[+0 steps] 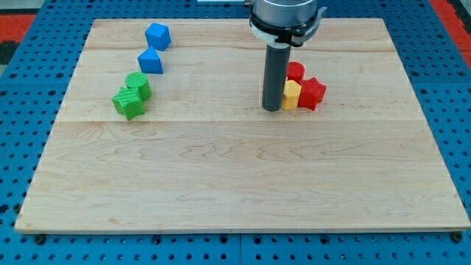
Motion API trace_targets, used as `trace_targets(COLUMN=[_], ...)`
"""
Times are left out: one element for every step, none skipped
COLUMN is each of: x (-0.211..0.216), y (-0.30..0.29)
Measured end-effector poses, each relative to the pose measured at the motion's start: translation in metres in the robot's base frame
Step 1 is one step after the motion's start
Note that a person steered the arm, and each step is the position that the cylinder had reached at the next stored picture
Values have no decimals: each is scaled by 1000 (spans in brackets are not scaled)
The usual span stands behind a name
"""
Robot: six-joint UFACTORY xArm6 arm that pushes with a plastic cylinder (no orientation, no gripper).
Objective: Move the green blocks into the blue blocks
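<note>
Two green blocks sit at the view's left: a green cylinder-like block (137, 85) and, touching it below-left, a green star-shaped block (128, 103). Two blue blocks lie above them: a blue triangular block (151, 61) just above-right of the green cylinder, and a blue hexagonal block (157, 35) nearer the view's top. My rod comes down from the view's top centre; my tip (271, 109) rests on the board far to the right of the green blocks, right beside a yellow block.
A yellow block (292, 94) touches the rod's right side. A red cylinder-like block (296, 72) is behind it and a red star-shaped block (312, 93) is to its right. The wooden board (235, 177) lies on a blue pegboard surface.
</note>
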State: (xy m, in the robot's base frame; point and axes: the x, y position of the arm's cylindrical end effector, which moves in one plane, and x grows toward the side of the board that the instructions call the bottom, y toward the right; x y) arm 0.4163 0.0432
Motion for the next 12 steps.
trace_targets(x=[20,58,41,9,-30,-18,15,-15,-45,-52,-4,-25], y=[-75,-169,-234,-235,-235,-254,-249,-235,-220,-206,-195,-157])
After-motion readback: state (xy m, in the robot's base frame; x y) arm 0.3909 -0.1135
